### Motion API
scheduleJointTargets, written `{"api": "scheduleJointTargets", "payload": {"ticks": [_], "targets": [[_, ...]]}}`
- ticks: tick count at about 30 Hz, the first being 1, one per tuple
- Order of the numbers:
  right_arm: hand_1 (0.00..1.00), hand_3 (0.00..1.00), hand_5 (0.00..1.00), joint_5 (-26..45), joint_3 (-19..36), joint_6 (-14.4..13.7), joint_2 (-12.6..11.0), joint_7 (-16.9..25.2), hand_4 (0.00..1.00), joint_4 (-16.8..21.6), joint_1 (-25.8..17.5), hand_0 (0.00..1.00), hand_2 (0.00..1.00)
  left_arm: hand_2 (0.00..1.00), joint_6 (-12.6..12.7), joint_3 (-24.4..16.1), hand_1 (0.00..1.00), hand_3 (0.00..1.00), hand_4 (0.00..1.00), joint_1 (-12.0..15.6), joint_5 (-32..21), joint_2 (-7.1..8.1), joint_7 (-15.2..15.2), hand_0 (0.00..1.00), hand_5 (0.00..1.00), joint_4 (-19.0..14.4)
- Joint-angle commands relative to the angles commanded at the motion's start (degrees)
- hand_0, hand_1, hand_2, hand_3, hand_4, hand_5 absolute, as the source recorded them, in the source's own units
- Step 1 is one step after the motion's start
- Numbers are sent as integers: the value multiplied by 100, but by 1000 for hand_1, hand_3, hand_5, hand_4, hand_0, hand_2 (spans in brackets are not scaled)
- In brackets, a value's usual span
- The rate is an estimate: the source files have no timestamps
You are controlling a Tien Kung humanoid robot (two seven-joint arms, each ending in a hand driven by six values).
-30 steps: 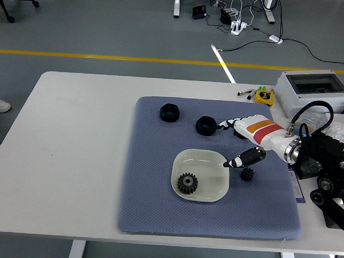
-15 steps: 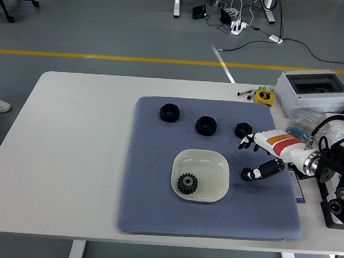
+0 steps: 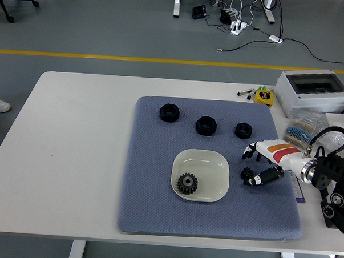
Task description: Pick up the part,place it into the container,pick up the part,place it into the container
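You cannot tell whether the right robot hand grips the small gear; its fingers partly hide it.

No readable text, labels, brand names or numbers anywhere: too small or blurred on every visible object and surface.

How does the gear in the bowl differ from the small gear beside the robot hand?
The gear in the bowl is larger; the small gear is much smaller. The first lies inside the white bowl; the second lies on the blue mat, at the right robot hand. Both are black and toothed.
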Motion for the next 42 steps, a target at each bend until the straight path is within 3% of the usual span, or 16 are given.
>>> {"api": "scheduleJointTargets", "payload": {"ticks": [3,4,9,10,21,22,27,28,33,34,42], "targets": [[513,607,408,75,-38,-123,92,68,998,-178,-1,308,622,675,-7,-28,652,580,670,4,44,-2,11,706,627,0],[444,552,381,75,-36,-166,116,81,986,-223,-5,242,531,673,-8,-33,652,580,670,3,61,-2,13,705,626,-1],[444,552,381,82,-44,-263,139,130,986,-321,-26,242,531,673,-7,-23,652,580,670,2,42,-1,10,705,626,-6],[400,504,350,86,-51,-282,140,142,951,-331,-29,195,473,673,-6,-21,652,579,669,2,32,-1,8,705,626,-7],[379,496,338,214,-151,-508,171,213,913,-430,-53,163,453,669,-14,-40,653,579,669,2,76,-4,19,705,628,-8],[371,500,270,216,-155,-511,171,215,845,-435,-58,175,443,671,-13,-41,652,580,668,4,72,-4,19,704,627,-8],[371,500,270,221,-204,-558,185,269,845,-433,-74,175,443,671,-19,-48,652,580,668,4,88,-2,23,704,627,-9],[332,506,61,218,-211,-567,190,278,809,-433,-75,174,397,670,-18,-50,652,580,667,4,91,-2,24,704,627,-8],[332,506,61,178,-260,-613,211,320,809,-426,-90,174,397,670,-17,-52,652,580,667,2,92,-5,24,704,627,-9],[259,499,27,171,-265,-630,210,328,785,-418,-97,136,367,671,-15,-48,652,579,668,2,83,-4,22,705,630,-9],[244,498,30,144,-242,-698,188,318,749,-354,-117,132,348,671,-17,-52,653,579,668,5,90,-1,24,704,630,-10]]}}
